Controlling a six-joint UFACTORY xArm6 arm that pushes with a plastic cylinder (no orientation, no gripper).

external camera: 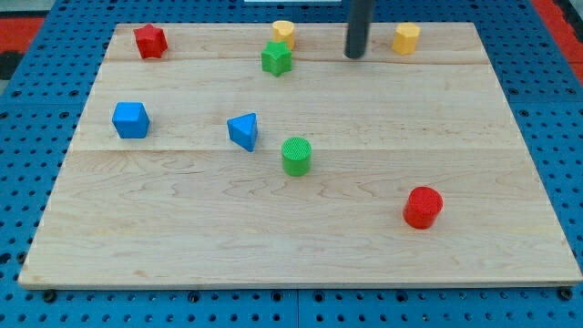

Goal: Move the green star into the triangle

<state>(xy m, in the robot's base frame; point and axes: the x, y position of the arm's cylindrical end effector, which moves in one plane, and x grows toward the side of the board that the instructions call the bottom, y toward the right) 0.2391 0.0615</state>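
The green star sits near the board's top edge, just below a yellow heart. The blue triangle lies below it and slightly left, toward the board's middle. My tip is at the view's top, to the right of the green star with a clear gap between them, and left of a yellow hexagon block.
A red star-like block is at the top left. A blue cube is at the left. A green cylinder stands right of the blue triangle. A red cylinder is at the lower right. The wooden board lies on blue pegboard.
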